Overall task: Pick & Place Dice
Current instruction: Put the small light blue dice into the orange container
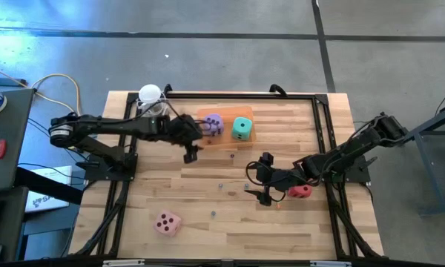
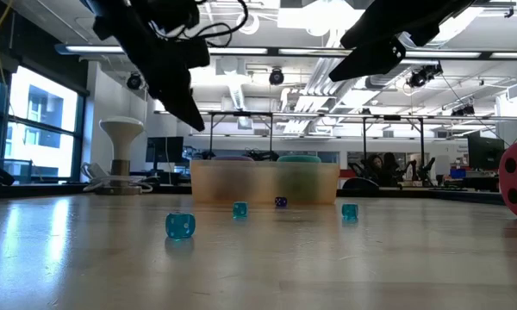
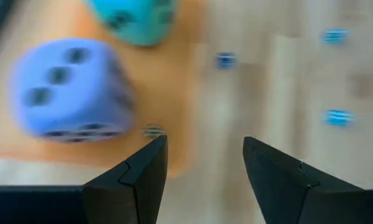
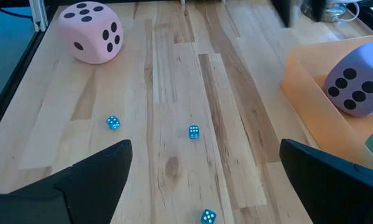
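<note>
Two dice already down in the orange tray (image 1: 226,139) at the far middle of the surface (image 1: 208,185): purple die (image 1: 213,124) on the left, teal die (image 1: 242,127) just beside it on the right. Red die (image 1: 302,191) out on the surface to the right, pink die (image 1: 167,222) at the near left, well apart from everything else. Tiny blue dice (image 2: 180,226) scattered over the middle, not part of the job.

Left hand (image 1: 191,150) hanging just off the tray's near-left corner, fingers parted, nothing between them; purple die clear of it in the wrist view. By the look of it, a step between a drop and the next fetch.

Right hand (image 1: 258,183) high over the surface, spread wide and empty, red die close beside its wrist rather than between the fingers.

Half done, judging by the tray. Next: probably the pink die for the left hand, or a pull-back and re-aim of the right hand onto the red die, then straddle, squeeze, lift and carry to the tray.
</note>
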Controlling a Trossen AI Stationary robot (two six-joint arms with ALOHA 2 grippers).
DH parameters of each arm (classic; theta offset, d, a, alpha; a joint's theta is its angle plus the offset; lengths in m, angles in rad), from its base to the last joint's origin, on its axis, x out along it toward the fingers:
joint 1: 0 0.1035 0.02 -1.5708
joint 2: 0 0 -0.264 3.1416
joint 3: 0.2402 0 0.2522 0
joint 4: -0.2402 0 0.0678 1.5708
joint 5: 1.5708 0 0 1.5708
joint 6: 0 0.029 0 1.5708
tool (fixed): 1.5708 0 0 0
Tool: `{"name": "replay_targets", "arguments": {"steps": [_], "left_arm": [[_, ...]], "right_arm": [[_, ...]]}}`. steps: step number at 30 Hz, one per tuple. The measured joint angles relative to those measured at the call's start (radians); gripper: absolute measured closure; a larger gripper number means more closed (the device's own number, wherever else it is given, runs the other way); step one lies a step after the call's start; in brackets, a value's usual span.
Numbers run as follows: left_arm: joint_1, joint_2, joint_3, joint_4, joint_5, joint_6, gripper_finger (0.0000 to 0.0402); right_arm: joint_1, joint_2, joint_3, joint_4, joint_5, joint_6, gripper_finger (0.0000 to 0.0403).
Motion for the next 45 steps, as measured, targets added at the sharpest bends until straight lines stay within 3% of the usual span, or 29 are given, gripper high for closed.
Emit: {"name": "replay_targets", "arguments": {"steps": [5, 13, 20, 26, 30, 34, 37, 41, 45], "left_arm": [[-0.066, 0.002, 0.000, 0.023, 0.111, 0.003, 0.0201], [-0.151, 0.004, 0.000, 0.009, 0.103, -0.071, 0.0201], [-0.220, 0.004, 0.000, -0.086, 0.024, -0.155, 0.0201], [-0.332, 0.004, 0.000, -0.082, -0.061, -0.198, 0.0201], [-0.412, 0.004, 0.000, -0.079, -0.110, -0.241, 0.0201], [-0.489, 0.001, 0.000, -0.079, -0.163, -0.264, 0.0201], [-0.540, -0.005, 0.000, -0.079, -0.209, -0.265, 0.0201], [-0.581, -0.005, 0.000, -0.078, -0.215, -0.252, 0.0201], [-0.597, -0.005, 0.000, -0.070, -0.215, -0.257, 0.0201]], "right_arm": [[0.000, 0.000, 0.000, 0.001, -0.001, 0.008, 0.0003], [0.004, 0.033, 0.000, 0.001, -0.157, -0.028, 0.0003], [0.008, 0.151, 0.000, 0.030, -0.334, -0.039, 0.0003], [-0.002, 0.244, 0.000, 0.041, -0.220, -0.041, 0.0003], [-0.017, 0.245, 0.000, 0.037, -0.227, -0.022, 0.0003], [-0.021, 0.235, 0.000, -0.057, -0.206, 0.037, 0.0003], [-0.022, 0.235, 0.000, -0.161, -0.123, 0.087, 0.0003], [-0.028, 0.252, 0.000, -0.204, -0.019, 0.135, 0.0003], [-0.029, 0.276, 0.000, -0.150, -0.023, 0.133, 0.0003]]}}
